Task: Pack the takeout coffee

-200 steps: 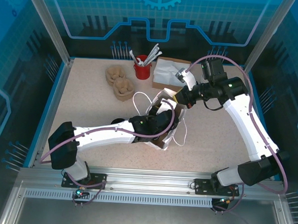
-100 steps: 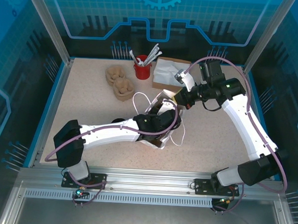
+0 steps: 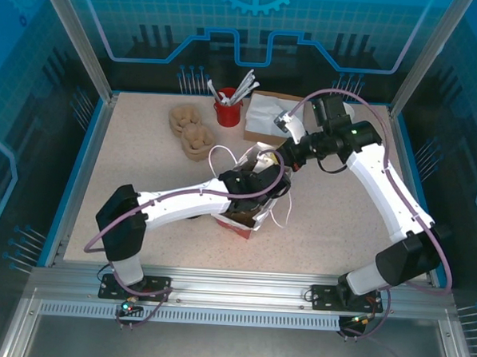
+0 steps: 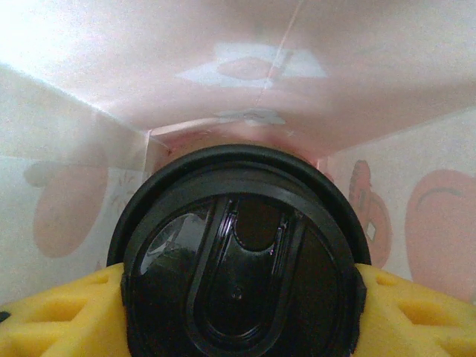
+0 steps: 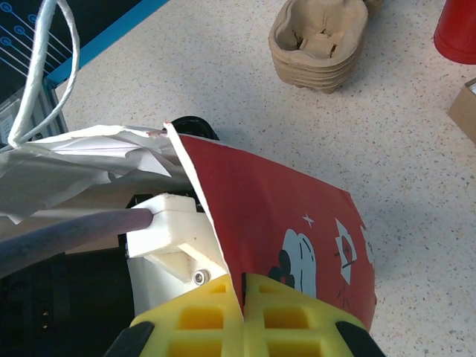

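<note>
Glossy, black, round-topped takeout coffee deep inside thin paper bag, with walls close on every side. Clamped between yellow foam pads of left gripper. Bag's creased red rim pinched tight in right gripper.

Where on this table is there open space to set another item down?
Bare tabletop lies right of the paper bag, under the right arm's bend, and along the left edge beside the pulp carriers. The back middle is crowded: carriers, red cup, napkin box.
</note>
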